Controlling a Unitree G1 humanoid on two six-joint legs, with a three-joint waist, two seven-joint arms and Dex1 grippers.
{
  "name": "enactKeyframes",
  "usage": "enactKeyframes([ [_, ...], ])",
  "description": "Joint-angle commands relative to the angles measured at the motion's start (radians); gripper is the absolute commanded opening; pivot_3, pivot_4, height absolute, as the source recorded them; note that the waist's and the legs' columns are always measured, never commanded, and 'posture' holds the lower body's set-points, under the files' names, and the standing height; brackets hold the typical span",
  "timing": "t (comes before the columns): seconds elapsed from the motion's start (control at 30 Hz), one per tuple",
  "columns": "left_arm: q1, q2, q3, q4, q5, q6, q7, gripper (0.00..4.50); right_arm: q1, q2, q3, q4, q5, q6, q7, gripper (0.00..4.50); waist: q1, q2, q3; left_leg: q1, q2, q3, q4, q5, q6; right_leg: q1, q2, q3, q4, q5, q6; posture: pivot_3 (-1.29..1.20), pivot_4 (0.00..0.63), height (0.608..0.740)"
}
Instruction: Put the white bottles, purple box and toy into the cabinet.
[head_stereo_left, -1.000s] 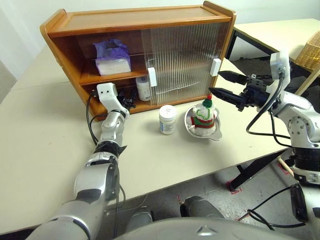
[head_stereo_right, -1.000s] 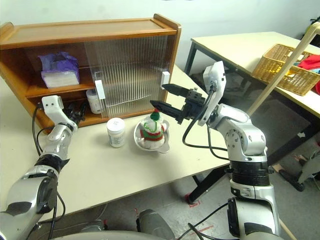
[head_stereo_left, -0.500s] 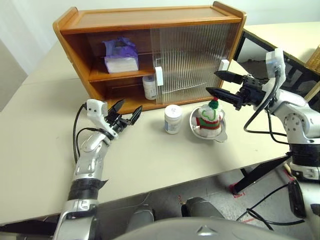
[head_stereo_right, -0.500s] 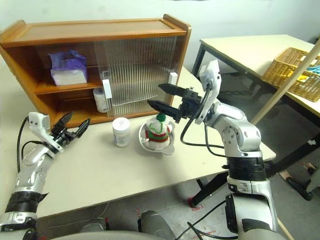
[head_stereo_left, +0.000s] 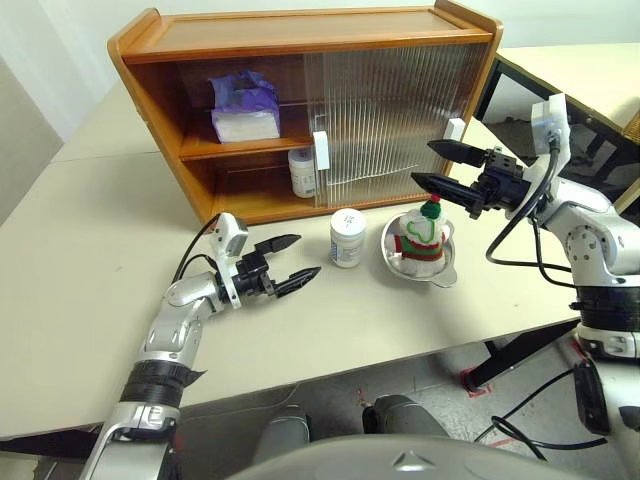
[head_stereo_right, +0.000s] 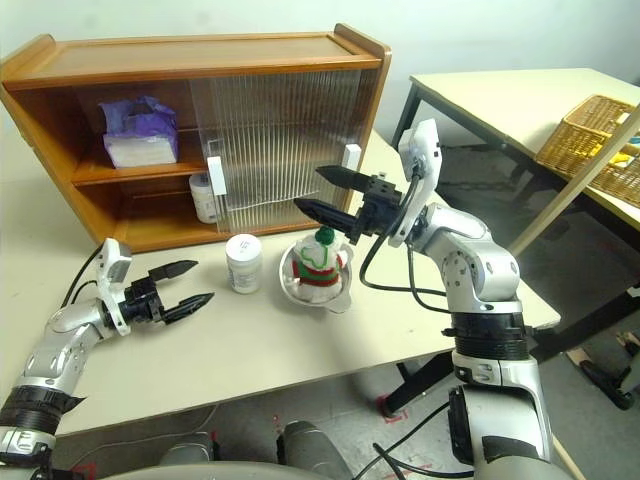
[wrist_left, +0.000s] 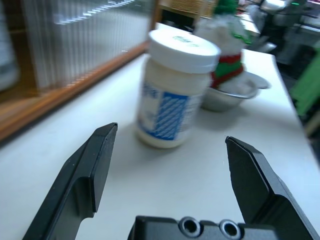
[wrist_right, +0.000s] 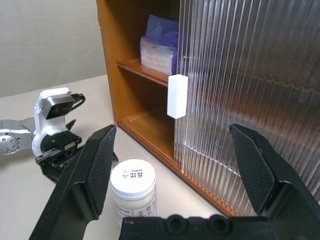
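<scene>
Left eye view: purple box (head_stereo_left: 244, 108) on the cabinet (head_stereo_left: 300, 60) upper shelf, one white bottle (head_stereo_left: 302, 172) below; second bottle (head_stereo_left: 347, 237) and toy (head_stereo_left: 420, 235) wait on the table (head_stereo_left: 80, 260). Left gripper (head_stereo_left: 288, 262) and right gripper (head_stereo_left: 440, 166) gape empty

A short white plastic jar with a wide white screw cap (wrist_right: 133, 189) is standing on the pale tabletop, its cap carrying a small line of dark printing that is showing too small to be read. Its label (wrist_left: 162, 114) is showing blue blocks and traces of blue lettering, none of it legible. No brand, number or sign is reading clearly anywhere else in the scene.
</scene>
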Motion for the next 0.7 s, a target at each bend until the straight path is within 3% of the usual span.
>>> enactKeyframes([
  [0.03,-0.027,-0.015,-0.026,0.038,0.016,-0.010,-0.028,4.47,0.004,-0.010,-0.009,-0.017,-0.003,0.003,-0.004,4.50,-0.001,0.000,0.000,0.000,0.000,0.000,0.000,0.000,0.000,0.000,0.000,0.000,0.000,0.000,0.001,-0.18,0.000,0.740],
  [0.7,-0.221,-0.146,-0.056,0.399,0.138,-0.193,0.014,4.47,0.030,-0.028,-0.023,-0.063,0.013,0.021,-0.034,4.50,-0.024,0.000,0.000,0.000,0.000,0.001,0.002,0.002,0.003,0.002,0.000,0.001,0.000,0.000,0.012,-0.21,0.000,0.740],
])
